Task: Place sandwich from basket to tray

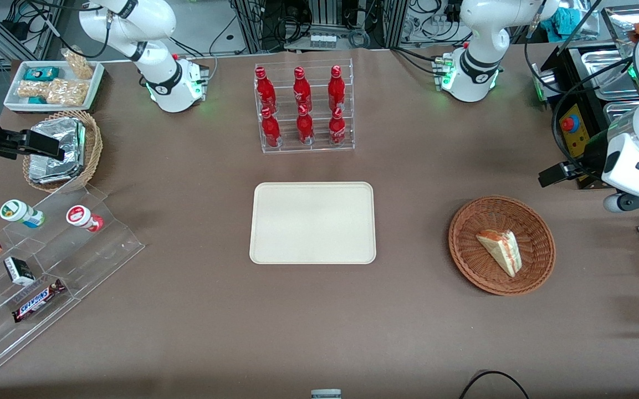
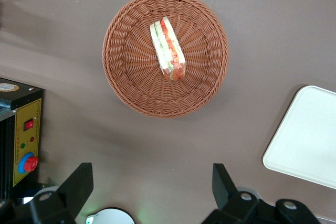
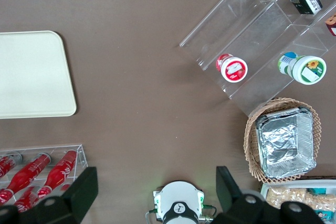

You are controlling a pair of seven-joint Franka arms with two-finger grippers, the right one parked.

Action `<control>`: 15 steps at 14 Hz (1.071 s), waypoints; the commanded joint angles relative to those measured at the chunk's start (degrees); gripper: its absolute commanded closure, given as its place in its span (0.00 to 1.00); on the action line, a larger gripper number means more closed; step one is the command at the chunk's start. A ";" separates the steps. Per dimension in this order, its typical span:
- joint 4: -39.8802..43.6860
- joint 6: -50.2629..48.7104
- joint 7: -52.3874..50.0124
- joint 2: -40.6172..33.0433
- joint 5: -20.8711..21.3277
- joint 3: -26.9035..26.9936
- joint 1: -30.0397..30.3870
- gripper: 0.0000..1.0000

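Triangular white-bread sandwich wedge (image 1: 501,250) with red and green filling lying in the round reddish-brown wicker basket (image 1: 541,231) toward the working arm's end of the brown bench (image 1: 197,221), well apart from the flat cream rectangular tray (image 1: 312,223) at mid-bench. Left arm's black pincer (image 2: 152,184) spread wide, gripping nothing, up above the bench near the basket, apparently on the side farther from the front camera. Clear rack of red bottles (image 1: 303,108) farther from the front camera than the tray.
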 commanded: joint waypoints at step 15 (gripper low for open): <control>0.57 -0.75 -0.58 2.35 -0.19 -0.22 0.92 0.00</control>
